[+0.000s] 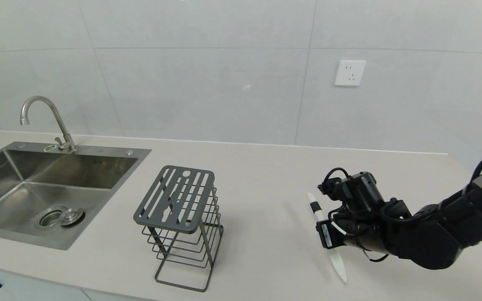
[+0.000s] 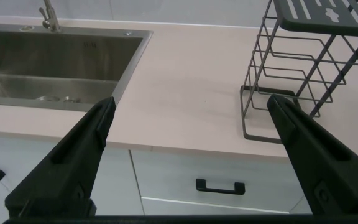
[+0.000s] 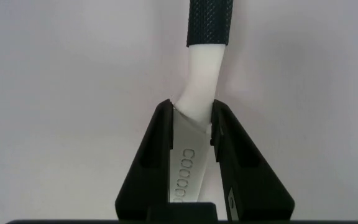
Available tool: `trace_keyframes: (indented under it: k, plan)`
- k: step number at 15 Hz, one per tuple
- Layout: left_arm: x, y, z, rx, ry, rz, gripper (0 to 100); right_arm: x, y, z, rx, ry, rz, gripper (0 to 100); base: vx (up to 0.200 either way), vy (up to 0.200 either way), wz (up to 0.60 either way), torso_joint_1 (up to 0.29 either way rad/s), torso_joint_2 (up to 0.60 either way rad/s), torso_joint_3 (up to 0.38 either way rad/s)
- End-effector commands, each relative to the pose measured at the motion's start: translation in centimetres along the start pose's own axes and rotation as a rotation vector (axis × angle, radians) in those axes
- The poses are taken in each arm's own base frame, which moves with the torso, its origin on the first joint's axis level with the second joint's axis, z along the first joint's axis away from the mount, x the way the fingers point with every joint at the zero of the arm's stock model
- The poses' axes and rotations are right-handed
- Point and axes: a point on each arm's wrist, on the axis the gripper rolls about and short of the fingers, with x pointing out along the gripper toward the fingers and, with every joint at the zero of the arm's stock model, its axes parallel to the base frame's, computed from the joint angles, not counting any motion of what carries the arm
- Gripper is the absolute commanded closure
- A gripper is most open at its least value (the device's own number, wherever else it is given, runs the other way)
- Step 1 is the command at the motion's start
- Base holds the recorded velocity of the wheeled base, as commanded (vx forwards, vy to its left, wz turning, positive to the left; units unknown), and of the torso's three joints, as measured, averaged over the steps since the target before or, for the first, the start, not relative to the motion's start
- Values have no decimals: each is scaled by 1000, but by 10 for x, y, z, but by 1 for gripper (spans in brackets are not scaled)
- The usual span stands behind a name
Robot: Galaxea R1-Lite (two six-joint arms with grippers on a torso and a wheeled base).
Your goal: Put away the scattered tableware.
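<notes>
The right arm [image 1: 433, 236] came in low from the right side, its wrist turned toward the left. The right gripper [image 3: 191, 111] was clamped on a knife [image 3: 204, 68], its two fingers [image 3: 157, 149] pinching it near the middle. The left gripper [image 2: 191, 104] had its fingers [image 2: 82, 146] spread wide apart.

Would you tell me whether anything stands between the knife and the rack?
Nothing visible does: only counter lies between the knife, clamped in the right gripper, and the rack.
</notes>
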Motion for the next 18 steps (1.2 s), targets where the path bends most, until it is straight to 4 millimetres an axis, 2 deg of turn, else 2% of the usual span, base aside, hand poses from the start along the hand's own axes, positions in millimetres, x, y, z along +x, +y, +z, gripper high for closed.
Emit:
trace_keyframes:
  k: [1,6,10,14,18]
  plan:
    - [0,0,0,0,1,-1,0,-17,0,15,-22,-109,23,100,0,0,0,0,0,0]
    - [0,0,0,2,1,-1,0,-34,-8,50,-219,-416,234,100,0,0,0,0,0,0]
    - [0,0,0,2,1,-1,0,-50,-5,55,-448,-505,397,100,0,0,0,0,0,0]
    - [0,0,0,-2,1,1,0,-53,-4,53,-691,-526,434,100,0,0,0,0,0,0]
    - [0,0,0,-2,1,-1,0,-66,-3,50,-769,-578,464,100,0,0,0,0,0,0]
